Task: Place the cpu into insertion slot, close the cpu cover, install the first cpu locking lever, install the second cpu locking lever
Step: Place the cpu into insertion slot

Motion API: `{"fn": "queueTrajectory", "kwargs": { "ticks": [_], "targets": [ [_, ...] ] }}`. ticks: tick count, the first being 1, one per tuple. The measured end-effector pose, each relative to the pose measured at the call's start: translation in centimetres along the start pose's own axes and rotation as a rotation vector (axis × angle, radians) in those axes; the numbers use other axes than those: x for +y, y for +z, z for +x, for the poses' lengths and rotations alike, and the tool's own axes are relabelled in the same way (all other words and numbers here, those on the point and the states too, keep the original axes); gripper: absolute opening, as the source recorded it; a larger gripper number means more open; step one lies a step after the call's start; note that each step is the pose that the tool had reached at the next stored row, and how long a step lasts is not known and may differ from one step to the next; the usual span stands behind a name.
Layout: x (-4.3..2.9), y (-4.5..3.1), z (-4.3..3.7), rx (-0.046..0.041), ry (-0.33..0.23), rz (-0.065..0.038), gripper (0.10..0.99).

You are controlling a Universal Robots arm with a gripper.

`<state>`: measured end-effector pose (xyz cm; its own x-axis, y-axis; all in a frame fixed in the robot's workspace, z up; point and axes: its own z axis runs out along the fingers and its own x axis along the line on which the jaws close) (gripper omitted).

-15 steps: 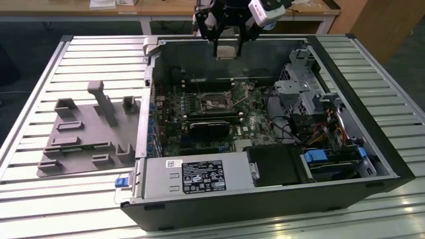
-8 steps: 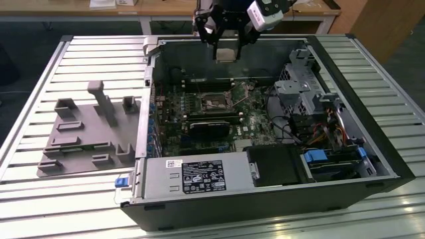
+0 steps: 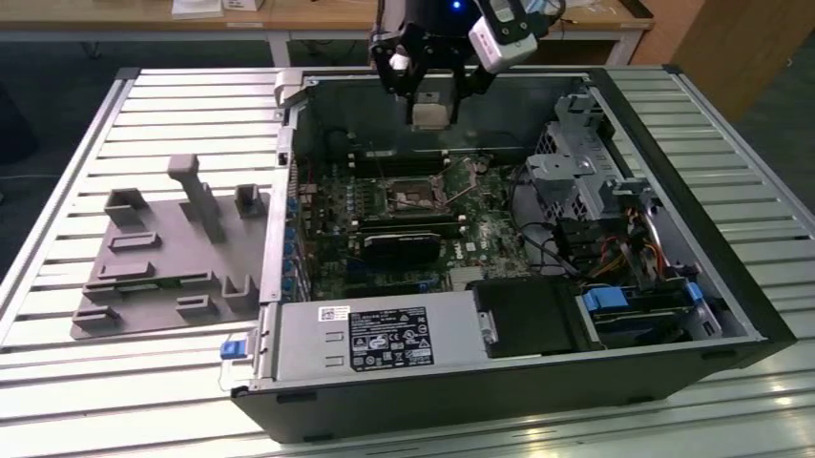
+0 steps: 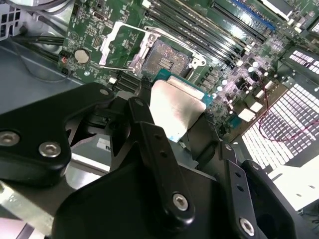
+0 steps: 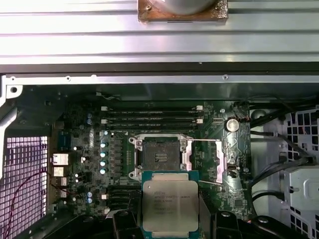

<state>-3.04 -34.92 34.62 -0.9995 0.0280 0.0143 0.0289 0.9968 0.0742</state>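
At 12 o'clock in the exterior view, over the far wall of the open computer case (image 3: 510, 401), the gripper (image 3: 430, 97) is seen closed on the cpu (image 3: 430, 116). The chip is pinched by two opposite edges, and its silvery top is shown in both wrist views. It is held well above the board and is not yet seated. The empty socket (image 5: 160, 157) lies at 6 o'clock from it in the exterior view. The cpu cover (image 5: 207, 160) is flipped open beside the socket. Risks as judged: the thin edge grip could let the chip slip or tilt. A skewed or rotated descent could bend socket pins. The fingers (image 5: 123, 223) could be caught on the case wall or on the memory slots (image 5: 152, 119) near the socket. The open cover could be knocked shut. The locking levers are released. The case is laid on a ribbed metal table (image 3: 76, 410), with a grey fixture plate (image 3: 153, 277) at 9 o'clock of it. A wooden desk (image 3: 319, 19) is noted at 12 o'clock, with dark floor (image 3: 52, 67) around.
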Motion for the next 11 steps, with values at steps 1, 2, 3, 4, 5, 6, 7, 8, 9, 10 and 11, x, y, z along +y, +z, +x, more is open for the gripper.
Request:
{"fn": "queueTrajectory", "kwargs": {
  "ticks": [1,2,3,4,5,6,7,8,9,10,11],
  "targets": [
    [-0.01,0.14,0.02,-0.0007,0.004,0.002,0.537],
    [-0.03,0.29,0.04,-0.0013,0.01,0.004,0.537],
    [-0.03,0.41,0.06,-0.002,0.018,0.005,0.537],
    [-0.04,0.52,0.06,-0.003,0.031,0.005,0.537],
    [-0.05,0.61,0.06,-0.0042,0.047,0.005,0.537],
    [-0.05,0.69,0.06,-0.0055,0.065,0.005,0.537],
    [-0.06,0.78,0.06,-0.0067,0.083,0.005,0.537],
    [-0.07,0.87,0.06,-0.008,0.101,0.005,0.537],
    [-0.07,0.97,0.06,-0.0093,0.119,0.004,0.537],
    [-0.08,1.1,0.05,-0.0108,0.138,0.004,0.537],
    [-0.09,1.22,0.06,-0.012,0.153,0.005,0.537]
  ]
}}
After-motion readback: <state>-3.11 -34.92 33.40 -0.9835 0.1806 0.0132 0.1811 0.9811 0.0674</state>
